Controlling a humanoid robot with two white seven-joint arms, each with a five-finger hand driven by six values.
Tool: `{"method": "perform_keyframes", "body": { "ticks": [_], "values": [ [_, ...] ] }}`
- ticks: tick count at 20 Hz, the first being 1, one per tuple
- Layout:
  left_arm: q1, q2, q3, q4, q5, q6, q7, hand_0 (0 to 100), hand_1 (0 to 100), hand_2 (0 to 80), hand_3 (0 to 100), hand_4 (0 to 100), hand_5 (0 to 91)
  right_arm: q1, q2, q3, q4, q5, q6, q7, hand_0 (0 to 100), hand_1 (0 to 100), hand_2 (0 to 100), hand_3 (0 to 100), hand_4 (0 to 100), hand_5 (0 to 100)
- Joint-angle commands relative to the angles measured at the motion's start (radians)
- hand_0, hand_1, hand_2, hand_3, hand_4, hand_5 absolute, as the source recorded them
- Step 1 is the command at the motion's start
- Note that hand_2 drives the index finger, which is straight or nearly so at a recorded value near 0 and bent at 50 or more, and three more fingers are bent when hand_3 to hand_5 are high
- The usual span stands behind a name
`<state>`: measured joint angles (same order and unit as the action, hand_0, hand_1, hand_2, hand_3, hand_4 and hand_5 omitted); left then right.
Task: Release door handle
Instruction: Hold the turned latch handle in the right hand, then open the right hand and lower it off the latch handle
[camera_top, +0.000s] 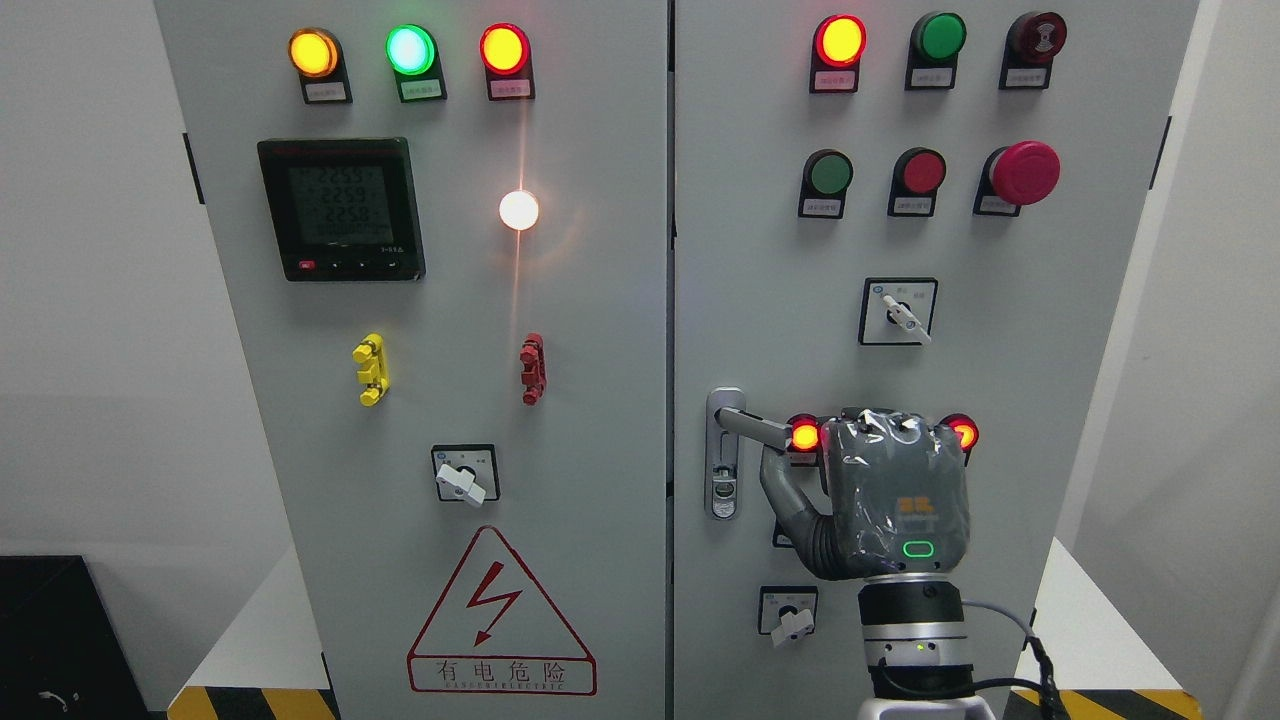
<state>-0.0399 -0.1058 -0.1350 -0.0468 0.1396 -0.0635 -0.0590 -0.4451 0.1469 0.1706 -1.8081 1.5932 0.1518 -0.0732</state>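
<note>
Rising from the bottom edge right of the middle, the right hand (885, 490) is seen from behind in the head view, set against the right door (1050, 400) of a grey electrical cabinet (600, 300). The door handle (752, 424) sits at the left edge of that door, its lever pointing right from a tall lock plate (724, 470). The lever's outer end is in view just left of the hand, and the thumb (785, 495) is seen just beneath it. Whether the fingers are clamped on the lever or held apart from it cannot be told, since the back of the hand covers them. Two lit red lamps (805, 436) are seen at either side of the knuckles. A rotary switch (899, 312) is mounted above the hand.
</note>
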Motion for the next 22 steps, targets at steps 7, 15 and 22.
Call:
{"method": "perform_keyframes", "body": {
  "ticks": [7,15,22],
  "values": [
    [0.000,0.000,0.000,0.001,0.000,0.002,-0.001,12,56,0.0,0,0,0.0,0.074,-0.009,0.006,-0.042,-0.002,-0.003,-0.011,52,33,98,100,100,100],
    [0.000,0.000,0.000,0.001,0.000,0.001,-0.001,12,56,0.0,0,0,0.0,0.166,-0.012,-0.005,-0.115,-0.006,-0.070,-0.023,53,32,82,100,94,97],
    [0.000,0.000,0.000,0.001,0.000,0.001,-0.001,12,56,0.0,0,0,0.0,0.220,-0.010,-0.098,-0.166,-0.016,-0.215,-0.039,54,31,56,77,73,80]
  ]
}}
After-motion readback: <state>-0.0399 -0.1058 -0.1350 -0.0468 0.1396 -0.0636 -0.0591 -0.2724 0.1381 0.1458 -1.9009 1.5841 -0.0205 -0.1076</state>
